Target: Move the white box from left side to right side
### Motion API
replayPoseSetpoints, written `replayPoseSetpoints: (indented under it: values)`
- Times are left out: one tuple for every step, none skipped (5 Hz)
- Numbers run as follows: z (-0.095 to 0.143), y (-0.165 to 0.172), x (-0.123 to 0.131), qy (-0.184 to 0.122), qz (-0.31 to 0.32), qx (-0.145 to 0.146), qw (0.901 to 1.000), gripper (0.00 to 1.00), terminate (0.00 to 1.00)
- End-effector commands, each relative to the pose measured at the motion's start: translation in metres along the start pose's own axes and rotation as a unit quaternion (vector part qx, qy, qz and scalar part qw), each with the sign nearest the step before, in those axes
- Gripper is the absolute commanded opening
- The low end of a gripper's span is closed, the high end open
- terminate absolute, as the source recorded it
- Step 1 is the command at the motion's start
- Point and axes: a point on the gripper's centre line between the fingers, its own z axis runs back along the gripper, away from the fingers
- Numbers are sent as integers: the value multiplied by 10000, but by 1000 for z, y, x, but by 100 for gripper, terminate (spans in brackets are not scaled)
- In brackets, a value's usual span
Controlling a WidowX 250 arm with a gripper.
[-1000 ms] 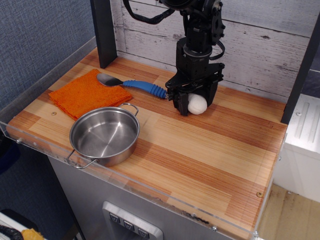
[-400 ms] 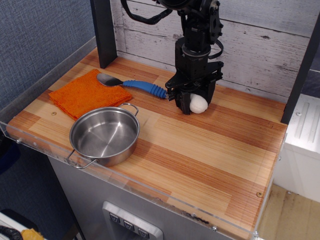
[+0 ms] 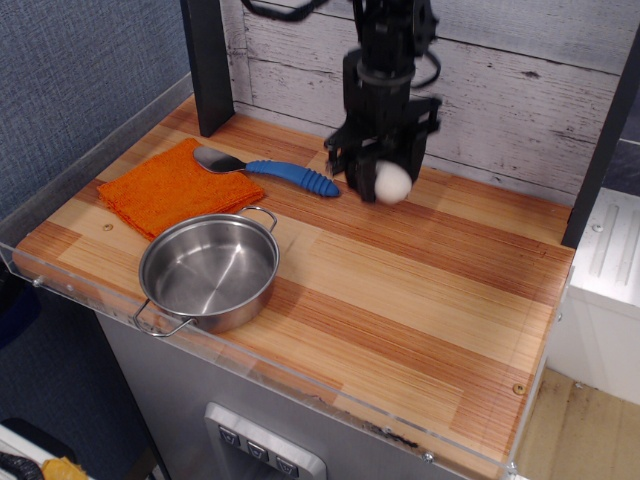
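The white box point(image 3: 393, 183) is a small white egg-like lump, held between the fingers of my black gripper point(image 3: 384, 184). The gripper is shut on it and holds it a little above the wooden table point(image 3: 420, 290), near the back middle, just right of the spoon's blue handle. The arm comes down from the top of the view and hides the upper left part of the lump.
A blue-handled spoon point(image 3: 270, 170) lies left of the gripper, its bowl on an orange cloth point(image 3: 170, 187). A steel pot point(image 3: 208, 272) stands at the front left. A black post point(image 3: 205, 65) stands at the back left. A plank wall runs behind.
The gripper has risen with the white box in it, lifting it off the table surface. Spoon, cloth and pot have not moved.
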Motion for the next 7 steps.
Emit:
replayPoseSetpoints:
  values:
    - [55,3,-37,-85,-517,-565,9970,0,0]
    - [73,14,-68,13,-807,-752,9939,0,0]
    - [75,23,-93,135,-1218,-816,9891,0,0]
    - [73,35,-104,237,-1398,-772,9869,0,0]
    - [59,46,-108,257,-1559,-725,9848,0,0]
    - [44,49,-117,250,-1862,-695,9797,0,0]
    - [37,52,-129,282,-2094,-646,9753,0,0]
